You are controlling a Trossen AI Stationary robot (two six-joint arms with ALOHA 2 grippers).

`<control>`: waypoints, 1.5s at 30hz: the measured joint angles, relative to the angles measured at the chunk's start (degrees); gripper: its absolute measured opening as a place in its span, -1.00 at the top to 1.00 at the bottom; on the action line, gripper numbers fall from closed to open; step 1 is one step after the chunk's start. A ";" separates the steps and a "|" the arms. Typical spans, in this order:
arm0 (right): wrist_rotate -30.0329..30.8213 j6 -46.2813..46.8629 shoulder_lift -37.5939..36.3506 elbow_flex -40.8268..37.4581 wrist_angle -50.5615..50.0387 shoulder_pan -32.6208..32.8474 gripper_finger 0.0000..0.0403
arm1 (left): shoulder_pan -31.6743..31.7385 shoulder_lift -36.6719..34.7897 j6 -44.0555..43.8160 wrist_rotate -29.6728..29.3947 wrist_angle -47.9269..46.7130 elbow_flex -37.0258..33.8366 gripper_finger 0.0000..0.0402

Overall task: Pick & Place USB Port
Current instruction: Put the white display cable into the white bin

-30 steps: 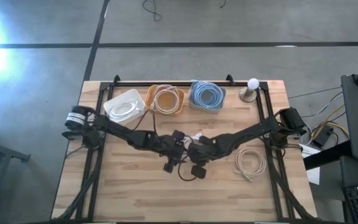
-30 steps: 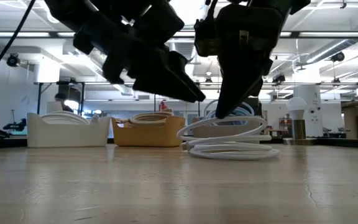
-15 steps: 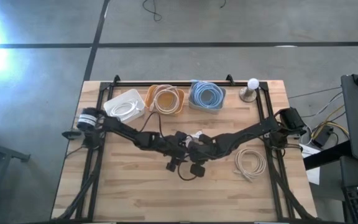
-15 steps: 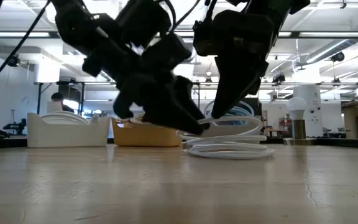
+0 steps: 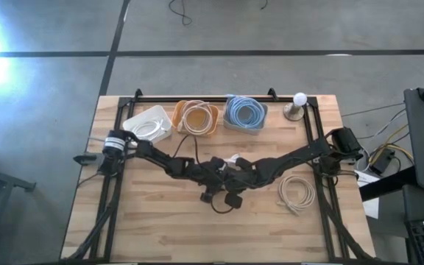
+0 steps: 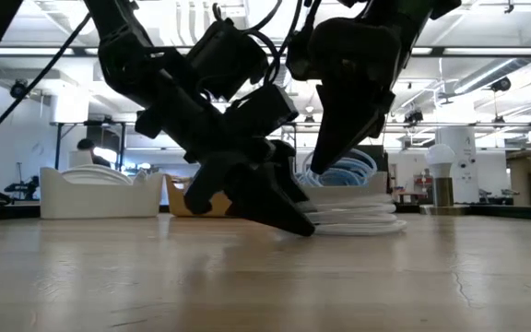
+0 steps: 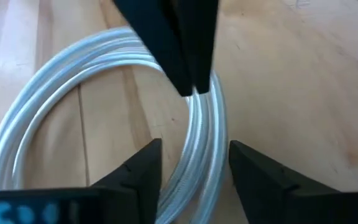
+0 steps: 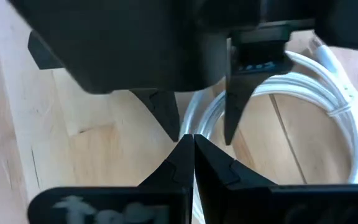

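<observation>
The white cable (image 7: 191,149) lies coiled flat mid-tabletop (image 5: 153,221), with no clear long axis. The left end effector (image 7: 194,165) straddles one strand, fingers apart; the right end effector (image 8: 193,146) is clenched above that same strand. With both so tight together, they could knock fingers or drag the coil sideways.

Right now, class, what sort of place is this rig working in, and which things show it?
Probably a robotics lab or workshop: a wooden table on a bare concrete floor, bins of coiled cables, and open ceiling lights and ducts behind.
</observation>
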 joint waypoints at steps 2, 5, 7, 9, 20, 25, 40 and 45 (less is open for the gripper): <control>0.01 0.00 -0.01 0.00 0.00 0.00 0.96 | -0.04 -0.38 0.02 -0.04 -0.32 -0.05 0.23; -0.01 0.00 -0.01 0.00 -0.03 0.00 0.96 | 0.03 -1.13 0.08 -0.08 -1.11 -0.13 0.44; 0.00 0.00 -0.01 0.00 -0.04 0.00 0.96 | 0.07 -1.13 0.20 -0.01 -1.28 0.05 0.58; -0.05 0.05 -0.01 0.00 -0.15 0.00 0.96 | 0.16 -1.13 0.28 -0.69 -1.25 0.15 0.71; -0.58 0.18 -0.01 -0.02 -0.29 0.00 0.78 | 0.16 -2.26 -0.20 -3.82 -4.82 -0.14 0.93; -0.22 0.18 -0.01 -0.02 -0.51 0.02 0.61 | 0.12 -6.62 -0.32 -10.21 -14.29 -0.44 0.93; -0.03 0.17 -0.01 -0.31 -0.07 0.00 0.43 | -1.36 -32.18 -10.82 -29.30 -50.84 -0.57 0.95; 0.00 0.17 -0.01 -0.46 -0.10 0.00 0.45 | -2.96 -42.08 -15.25 -29.33 -52.36 -2.30 0.93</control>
